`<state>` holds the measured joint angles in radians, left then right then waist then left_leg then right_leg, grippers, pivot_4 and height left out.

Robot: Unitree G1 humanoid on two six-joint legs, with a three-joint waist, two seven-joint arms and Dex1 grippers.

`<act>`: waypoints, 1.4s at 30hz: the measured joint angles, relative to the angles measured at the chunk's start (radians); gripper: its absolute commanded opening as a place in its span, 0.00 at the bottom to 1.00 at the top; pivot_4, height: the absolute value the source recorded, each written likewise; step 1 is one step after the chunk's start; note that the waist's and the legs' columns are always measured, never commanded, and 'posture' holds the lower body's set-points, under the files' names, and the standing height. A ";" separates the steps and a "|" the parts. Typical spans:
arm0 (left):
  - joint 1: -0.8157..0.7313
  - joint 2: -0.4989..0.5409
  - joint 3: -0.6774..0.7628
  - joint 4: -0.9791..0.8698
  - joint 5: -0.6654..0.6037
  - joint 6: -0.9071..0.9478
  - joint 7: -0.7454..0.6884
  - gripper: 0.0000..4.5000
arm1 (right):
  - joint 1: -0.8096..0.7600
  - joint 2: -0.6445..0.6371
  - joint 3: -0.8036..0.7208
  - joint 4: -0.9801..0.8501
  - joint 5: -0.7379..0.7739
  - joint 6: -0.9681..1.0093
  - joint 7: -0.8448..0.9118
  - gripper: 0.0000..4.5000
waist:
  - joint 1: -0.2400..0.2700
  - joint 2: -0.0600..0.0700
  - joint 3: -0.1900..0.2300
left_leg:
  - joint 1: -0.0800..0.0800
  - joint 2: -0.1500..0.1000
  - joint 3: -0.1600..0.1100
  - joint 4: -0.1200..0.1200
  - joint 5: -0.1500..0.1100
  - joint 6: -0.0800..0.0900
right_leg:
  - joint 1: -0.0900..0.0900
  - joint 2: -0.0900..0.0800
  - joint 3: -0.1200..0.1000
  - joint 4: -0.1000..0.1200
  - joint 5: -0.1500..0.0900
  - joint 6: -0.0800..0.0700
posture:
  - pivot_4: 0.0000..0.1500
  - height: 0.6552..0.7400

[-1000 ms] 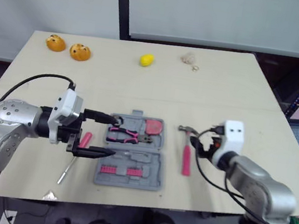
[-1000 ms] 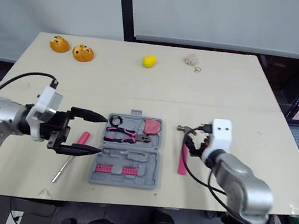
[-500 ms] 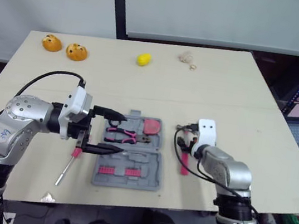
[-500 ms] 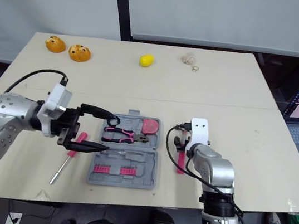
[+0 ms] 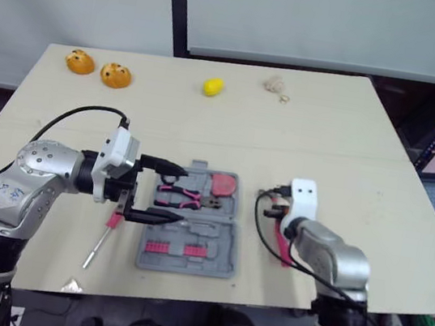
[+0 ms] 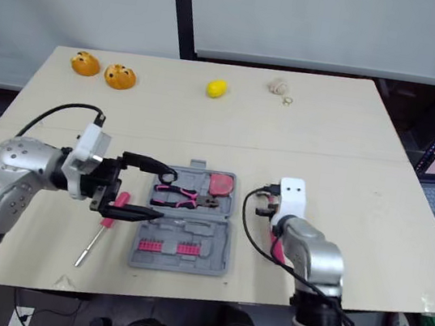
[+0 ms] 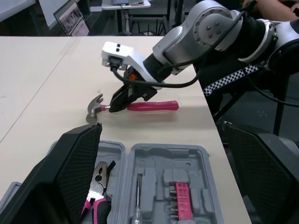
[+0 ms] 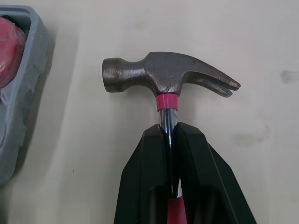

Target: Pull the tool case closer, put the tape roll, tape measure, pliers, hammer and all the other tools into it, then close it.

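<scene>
Though cluttered, beige table point(image 5: 329, 130), grey wall point(image 5: 320, 23).

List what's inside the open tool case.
Pliers, a tape measure, a driver and pink bits lie in the tool case. The left gripper hides its left edge.

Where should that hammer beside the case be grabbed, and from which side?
Grip the hammer by the thin metal neck under its head, from above: it lies flat on the table, its neck narrow enough to pinch. The right gripper is shut there.
</scene>
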<state>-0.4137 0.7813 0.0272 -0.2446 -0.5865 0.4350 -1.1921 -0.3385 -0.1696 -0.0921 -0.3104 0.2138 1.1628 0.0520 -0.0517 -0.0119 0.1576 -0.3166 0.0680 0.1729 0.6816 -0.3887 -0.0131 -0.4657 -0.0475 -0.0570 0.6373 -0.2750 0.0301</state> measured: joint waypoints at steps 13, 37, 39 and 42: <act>0.012 0.073 -0.002 -0.010 -0.019 0.021 -0.108 1.00 | 0.198 0.002 -0.041 -0.148 -0.019 0.009 -0.001 0.01 | -0.009 0.000 0.000 | 0.001 -0.002 0.002 -0.003 -0.001 -0.002 | 0.000 0.004 0.004 0.000 0.000 -0.001 | 1.00 0.87; 0.117 0.156 0.112 0.018 0.000 -0.020 -0.108 1.00 | -0.254 -0.936 0.562 0.203 -0.220 -0.904 1.193 0.99 | -0.008 -0.007 0.008 | 0.010 -0.003 0.006 -0.008 -0.001 0.002 | 0.003 0.004 0.006 -0.009 0.001 0.002 | 1.00 0.87; 0.118 0.156 0.113 0.016 0.000 -0.021 -0.101 1.00 | -0.306 -0.906 0.602 0.279 -0.288 -1.081 1.242 0.99 | -0.006 -0.006 0.009 | 0.010 -0.002 0.007 -0.008 -0.001 0.002 | 0.002 0.004 0.006 -0.008 0.001 0.001 | 1.00 0.87; 0.122 0.156 0.116 0.016 0.001 -0.022 -0.095 1.00 | -0.372 -0.857 0.648 0.391 -0.390 -1.311 1.270 0.99 | -0.003 -0.006 0.009 | 0.011 -0.001 0.014 -0.007 -0.001 0.001 | 0.002 0.004 0.005 -0.006 0.000 0.000 | 1.00 0.87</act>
<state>-0.2916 0.9376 0.1432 -0.2289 -0.5856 0.4130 -1.2876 -0.7107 -1.0264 0.5561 0.0804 -0.1763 -0.1478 1.3217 -0.0548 -0.0176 0.1667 -0.3060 0.0669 0.1873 0.6743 -0.3898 -0.0120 -0.4639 -0.0436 -0.0518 0.6310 -0.2745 0.0298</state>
